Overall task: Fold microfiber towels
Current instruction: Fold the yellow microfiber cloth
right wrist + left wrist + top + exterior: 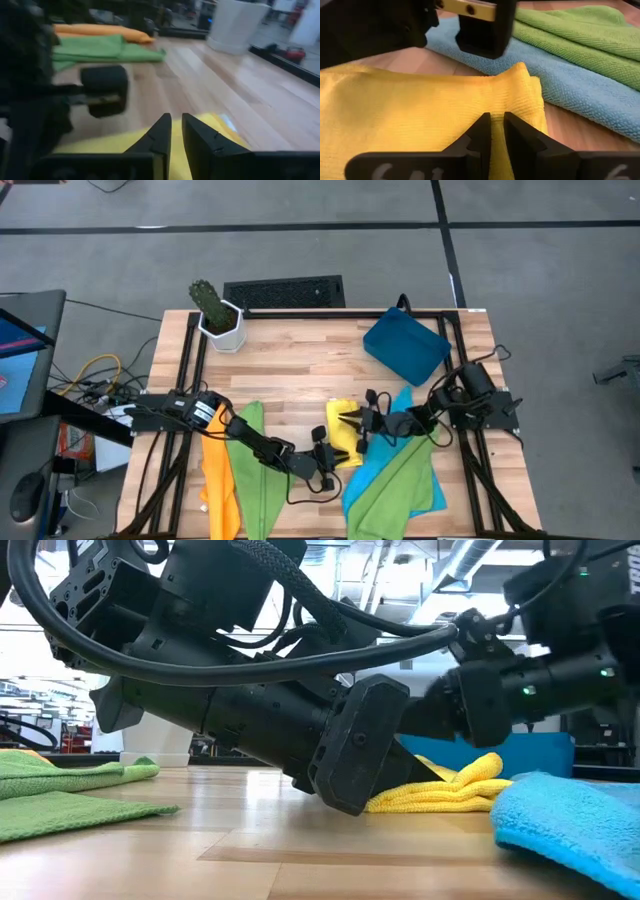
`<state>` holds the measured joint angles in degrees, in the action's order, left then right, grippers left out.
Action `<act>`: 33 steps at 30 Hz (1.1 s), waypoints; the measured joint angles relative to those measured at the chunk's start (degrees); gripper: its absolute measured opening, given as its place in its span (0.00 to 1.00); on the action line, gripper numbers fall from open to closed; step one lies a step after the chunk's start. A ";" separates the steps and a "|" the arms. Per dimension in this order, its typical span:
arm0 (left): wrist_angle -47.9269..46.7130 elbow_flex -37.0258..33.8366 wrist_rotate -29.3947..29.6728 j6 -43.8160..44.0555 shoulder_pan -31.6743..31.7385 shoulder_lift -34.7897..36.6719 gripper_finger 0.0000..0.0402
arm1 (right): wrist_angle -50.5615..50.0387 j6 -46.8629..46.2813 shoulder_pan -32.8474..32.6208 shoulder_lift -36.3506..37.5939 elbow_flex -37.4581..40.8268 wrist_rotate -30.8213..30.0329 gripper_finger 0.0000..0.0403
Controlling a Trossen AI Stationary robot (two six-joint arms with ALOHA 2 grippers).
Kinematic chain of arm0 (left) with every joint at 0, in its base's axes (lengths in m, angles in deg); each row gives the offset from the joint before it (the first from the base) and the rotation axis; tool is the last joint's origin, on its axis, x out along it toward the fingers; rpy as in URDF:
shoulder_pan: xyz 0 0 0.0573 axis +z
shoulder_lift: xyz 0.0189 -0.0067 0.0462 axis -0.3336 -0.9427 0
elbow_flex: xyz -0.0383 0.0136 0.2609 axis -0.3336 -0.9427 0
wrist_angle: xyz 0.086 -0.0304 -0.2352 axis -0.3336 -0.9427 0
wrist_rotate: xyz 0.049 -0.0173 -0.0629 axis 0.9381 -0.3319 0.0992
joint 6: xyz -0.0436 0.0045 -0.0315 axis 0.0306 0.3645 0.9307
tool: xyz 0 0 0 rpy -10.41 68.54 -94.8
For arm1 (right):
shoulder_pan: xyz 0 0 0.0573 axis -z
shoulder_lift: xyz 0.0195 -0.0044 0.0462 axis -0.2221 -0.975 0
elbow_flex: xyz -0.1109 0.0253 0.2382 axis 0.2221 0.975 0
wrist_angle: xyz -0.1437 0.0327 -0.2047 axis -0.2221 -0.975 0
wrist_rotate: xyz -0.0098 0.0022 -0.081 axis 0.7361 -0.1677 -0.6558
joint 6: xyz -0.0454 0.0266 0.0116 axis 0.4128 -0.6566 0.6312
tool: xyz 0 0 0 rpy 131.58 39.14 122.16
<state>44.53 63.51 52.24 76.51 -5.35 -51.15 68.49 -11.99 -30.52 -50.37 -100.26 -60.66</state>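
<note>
At table centre, high view: I see the small yellow microfiber towel (345,442) bunched between both arms, left gripper (326,458) on its near-left edge, right gripper (352,420) over its far edge.
Other towels, high view: orange microfiber towel (219,480) and a lime green microfiber towel (254,470) lie side by side under the left arm; bright blue microfiber towel (390,460) with a second lime green towel (385,495) on top sits at the right front.
Extras, high view: rigid dark-blue rectangular tray (405,345) far right, white pot with a green cactus (218,315) far left, both on the light wooden table (300,370).
Low view: yellow towel lies crumpled on the wood behind the left arm's wrist; blue towel at near right.
Left wrist view: left fingers (480,135) nearly together, pinching a ridge of yellow cloth.
Right wrist view: right fingers (161,131) nearly together, yellow cloth visible through the narrow gap.
</note>
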 joint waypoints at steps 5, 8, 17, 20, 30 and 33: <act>0.10 -0.04 -0.32 0.02 0.45 0.00 0.12 | -5.64 0.92 2.78 -0.05 -4.52 6.48 0.17; 0.18 -0.09 -0.54 0.03 0.59 0.00 0.12 | -11.42 -0.58 4.68 -0.09 -4.76 6.63 0.17; -0.85 -0.09 -0.47 -2.88 0.55 1.28 0.12 | -0.83 -10.47 6.03 -10.50 -1.60 7.44 0.12; -5.32 -0.38 -0.08 -7.17 0.30 4.38 0.12 | 4.51 -11.02 5.70 -13.47 -1.54 6.92 0.09; -8.45 -0.38 4.09 -14.12 -0.28 10.91 0.12 | 6.95 -10.53 5.90 -14.30 -1.36 7.63 0.07; 1.27 -0.20 -3.36 -13.82 0.54 6.90 0.12 | 7.06 -10.42 6.18 -14.30 -1.36 7.63 0.07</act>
<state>45.80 63.30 48.88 62.68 -4.82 -44.24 75.55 -22.41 -24.35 -64.67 -101.62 -53.04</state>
